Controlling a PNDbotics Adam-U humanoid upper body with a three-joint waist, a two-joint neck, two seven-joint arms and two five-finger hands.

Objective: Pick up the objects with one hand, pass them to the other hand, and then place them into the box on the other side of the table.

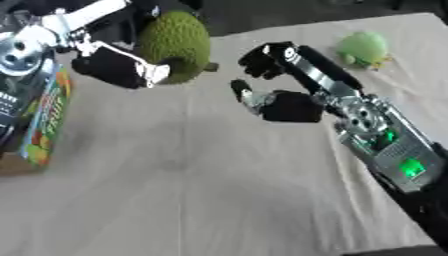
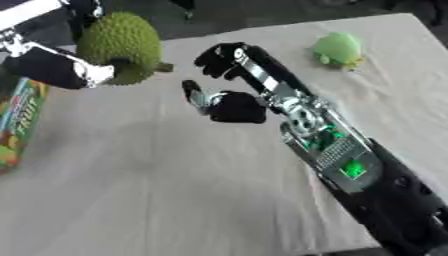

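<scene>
One jackfruit (image 2: pixel 121 44) half hidden by left hand (image 1: pixel 118 67).

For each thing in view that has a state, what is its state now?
Left hand: shut on the spiky green fruit.
Spiky green fruit: held, beside the box.
Right hand: open, holding nothing, next to the fruit.
Small green toy: lying on the table, untouched.
Box: at the table's left edge.
</scene>
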